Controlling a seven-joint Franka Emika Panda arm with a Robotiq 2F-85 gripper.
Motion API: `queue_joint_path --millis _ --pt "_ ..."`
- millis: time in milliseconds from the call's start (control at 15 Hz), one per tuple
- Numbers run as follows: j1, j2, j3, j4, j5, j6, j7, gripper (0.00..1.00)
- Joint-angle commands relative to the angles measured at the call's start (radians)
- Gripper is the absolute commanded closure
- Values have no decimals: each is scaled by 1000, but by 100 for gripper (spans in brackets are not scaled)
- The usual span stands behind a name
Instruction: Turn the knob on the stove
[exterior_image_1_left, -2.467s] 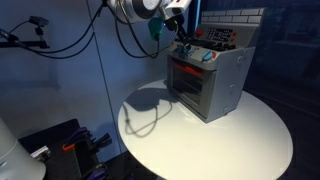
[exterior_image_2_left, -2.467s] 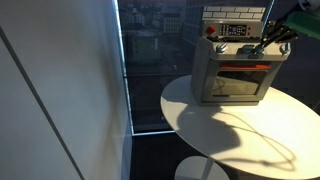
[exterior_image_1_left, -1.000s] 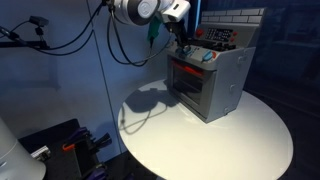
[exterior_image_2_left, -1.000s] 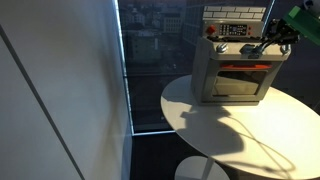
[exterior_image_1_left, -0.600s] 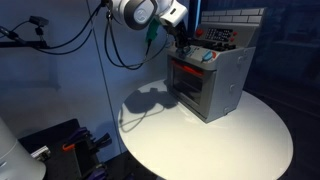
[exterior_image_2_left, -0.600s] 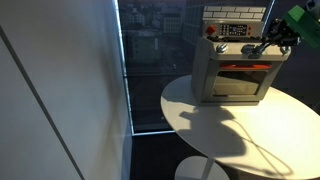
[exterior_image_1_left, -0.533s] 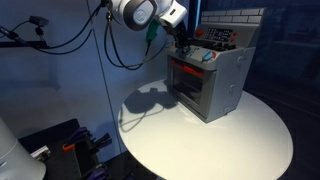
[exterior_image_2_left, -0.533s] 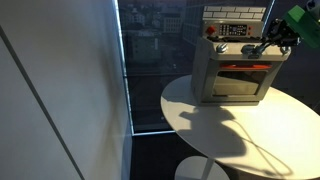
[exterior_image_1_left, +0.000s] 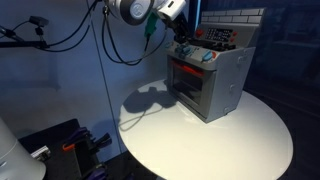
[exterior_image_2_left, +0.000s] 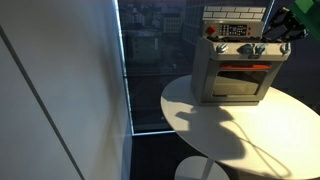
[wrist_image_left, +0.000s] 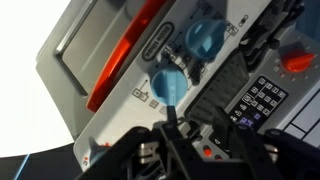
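Observation:
The silver-grey toy stove stands at the back of a round white table, with a dark oven window and a red door handle, in both exterior views. In the wrist view the stove front fills the frame, tilted, with two light-blue knobs. My gripper hovers just off the knob panel. Its fingers are apart and nothing is between them. One fingertip lies just below the nearer knob. The gripper sits at the stove's upper front corner in both exterior views.
The round white table holds only the stove. A dark window wall rises beside it. Cables hang from the arm. Black gear sits on the floor. A keypad and a red button are on the stove's back panel.
The gripper has lifted slightly up and away from the knob panel over the last second. The stove has not moved.

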Motion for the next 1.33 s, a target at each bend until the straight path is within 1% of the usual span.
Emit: queue_joint_path --millis 0,200,267,533,800,867,1267 --pt "-2 -63 2 -38 15 -14 -37 26" --pt "1 -97 -2 -56 10 -50 -71 2" --pt "1 -107 -4 -62 7 -66 -84 0" --pt "-5 -159 -13 -84 -22 -166 -145 0" --pt "-9 -212 -28 -86 -41 -325 -212 0" --pt "-41 -225 -1 -84 -33 -370 -244 0" --pt "-78 -296 8 -67 -57 -645 -370 0"
